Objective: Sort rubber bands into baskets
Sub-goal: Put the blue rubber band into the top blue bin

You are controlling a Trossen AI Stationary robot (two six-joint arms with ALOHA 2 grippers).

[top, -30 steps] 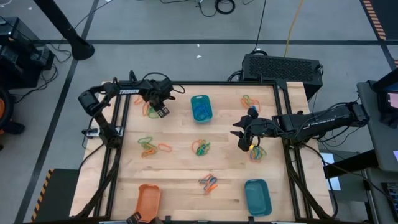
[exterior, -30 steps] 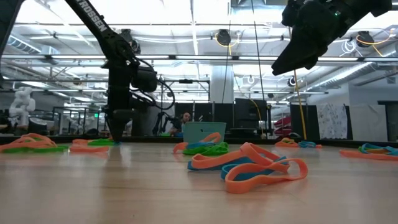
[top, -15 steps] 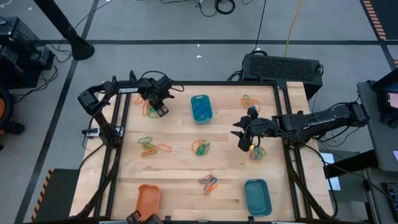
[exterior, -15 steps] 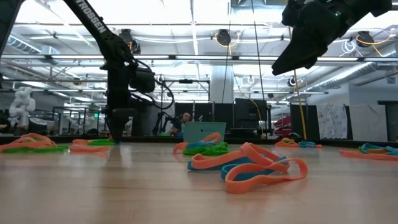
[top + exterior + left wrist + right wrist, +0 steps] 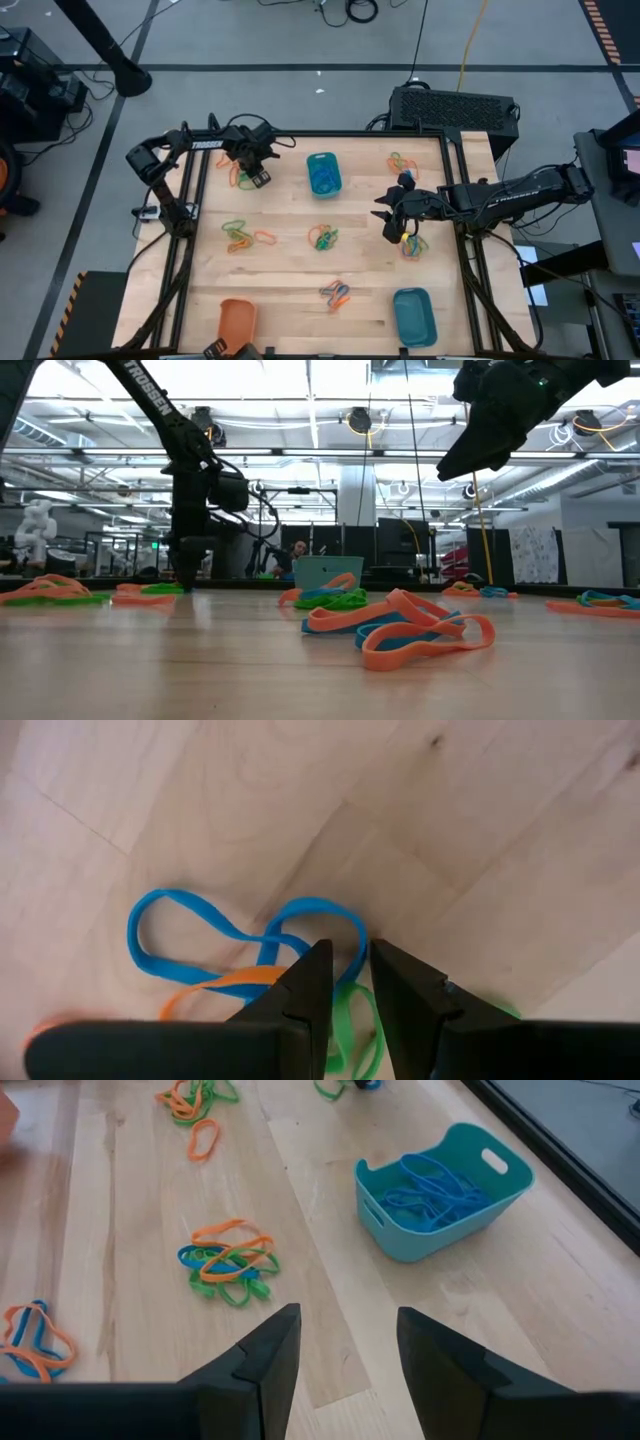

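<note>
From above, we see the left gripper (image 5: 258, 172) low over a pile of rubber bands (image 5: 243, 178) at the table's (image 5: 290, 275) far left corner. The right gripper (image 5: 392, 215) hangs beside another pile, with a teal basket (image 5: 323, 173) ahead of it.

At table level, the left gripper (image 5: 187, 565) stands at the wood; the right gripper (image 5: 470, 452) hangs high.

In the left wrist view, narrow fingers (image 5: 305, 995) straddle a blue band (image 5: 215, 930).

In the right wrist view, fingers (image 5: 265, 1360) stand wide, holding nothing, the teal basket (image 5: 440, 1195) ahead.
</note>
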